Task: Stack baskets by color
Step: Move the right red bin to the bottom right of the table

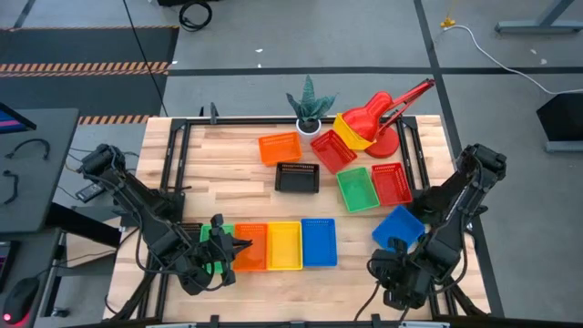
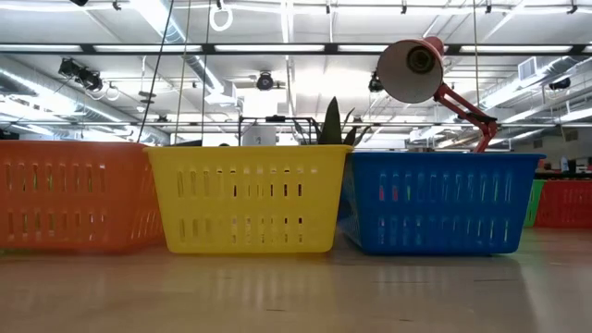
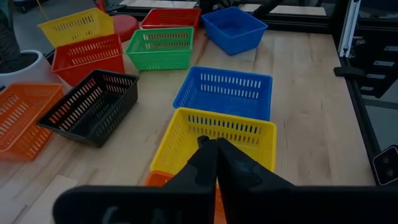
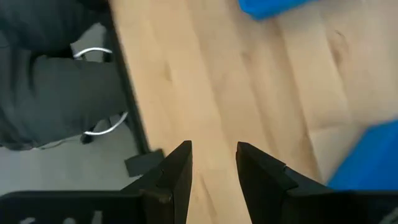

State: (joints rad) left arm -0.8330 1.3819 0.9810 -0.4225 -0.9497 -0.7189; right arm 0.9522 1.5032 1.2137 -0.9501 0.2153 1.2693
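Your left tool point(image 1: 239, 244) sits pinched shut, holding nothing, at seven o'clock on the tabletop point(image 1: 228, 178) over the orange basket point(image 1: 252, 247) in the near orange-yellow-blue row, while your right tool point(image 4: 212, 163) moves parted and empty at five o'clock beside a loose blue basket point(image 1: 398, 226). You look to be between picks. Next, take the loose blue basket with your right tool.

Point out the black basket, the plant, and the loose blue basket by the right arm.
black basket point(image 1: 297, 178): high view, on its floor.
plant point(image 1: 310, 98): high view, on its leaves.
loose blue basket point(image 1: 398, 226): high view, on its tilted floor.
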